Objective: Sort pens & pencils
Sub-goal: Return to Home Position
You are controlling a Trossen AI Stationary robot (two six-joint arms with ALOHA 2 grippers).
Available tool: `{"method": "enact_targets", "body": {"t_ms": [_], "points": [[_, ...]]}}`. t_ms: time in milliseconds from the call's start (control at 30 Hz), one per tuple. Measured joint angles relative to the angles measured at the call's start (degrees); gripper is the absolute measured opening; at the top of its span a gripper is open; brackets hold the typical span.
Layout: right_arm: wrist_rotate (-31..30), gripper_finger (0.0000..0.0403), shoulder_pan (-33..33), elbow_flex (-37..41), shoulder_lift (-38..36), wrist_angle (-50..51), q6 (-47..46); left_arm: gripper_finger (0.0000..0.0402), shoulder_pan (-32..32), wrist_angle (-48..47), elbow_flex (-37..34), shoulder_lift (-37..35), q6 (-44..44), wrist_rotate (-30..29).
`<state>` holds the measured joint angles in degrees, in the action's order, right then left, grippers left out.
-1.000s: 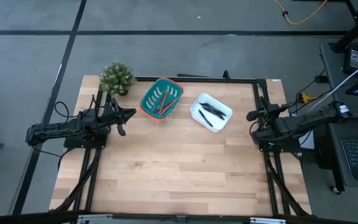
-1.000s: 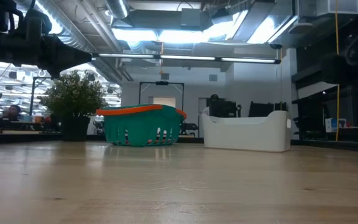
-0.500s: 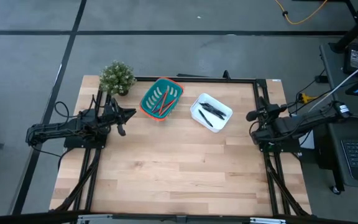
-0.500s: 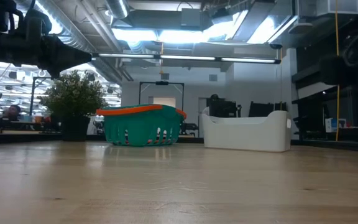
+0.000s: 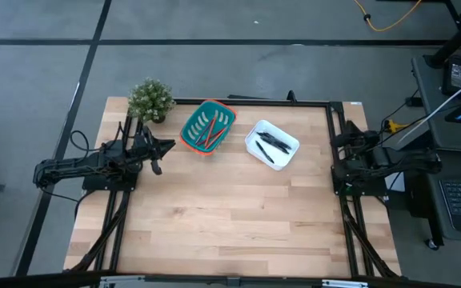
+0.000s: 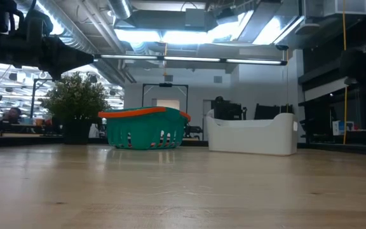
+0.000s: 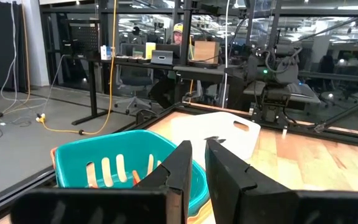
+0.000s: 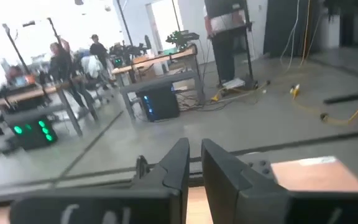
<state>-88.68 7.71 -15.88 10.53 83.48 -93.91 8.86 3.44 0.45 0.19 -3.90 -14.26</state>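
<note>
The pencils (image 5: 212, 133) are orange-red sticks lying inside a teal basket (image 5: 192, 136). The black pens (image 5: 272, 143) lie in a white bin (image 5: 256, 132) to the basket's right. Both containers stand on the table's far half. My left gripper (image 5: 169, 146) hovers shut just left of the basket; in the left wrist view its gripper (image 7: 197, 146) points over the basket (image 7: 98, 165) toward the white bin (image 7: 229, 134). My right gripper (image 5: 342, 138) is shut at the table's right edge, pointing toward the far edge, away from both containers.
A small potted plant (image 5: 150, 100) stands at the far left corner, behind my left arm. A dark frame rail (image 5: 254, 101) runs along the far edge. Bare wood (image 5: 230, 216) covers the near half. People and desks show in the room beyond.
My right arm has drawn back toward the table's right edge and turned slightly. My left arm and both containers have stayed put.
</note>
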Motion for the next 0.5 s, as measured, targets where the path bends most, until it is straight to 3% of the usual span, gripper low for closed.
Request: {"method": "enact_targets", "body": {"t_ms": [200, 500], "points": [[-0.1, 0.0048, 0.0, 0.0, -5.5, 0.0, 0.0, 0.0041, 0.0, 0.0, 0.0, 0.0, 0.0, 0.0], [-0.2, 0.0048, 0.0, 0.0, -3.2, 0.0, 0.0, 0.0041, 0.0, 0.0, 0.0, 0.0, 0.0, 0.0]]}}
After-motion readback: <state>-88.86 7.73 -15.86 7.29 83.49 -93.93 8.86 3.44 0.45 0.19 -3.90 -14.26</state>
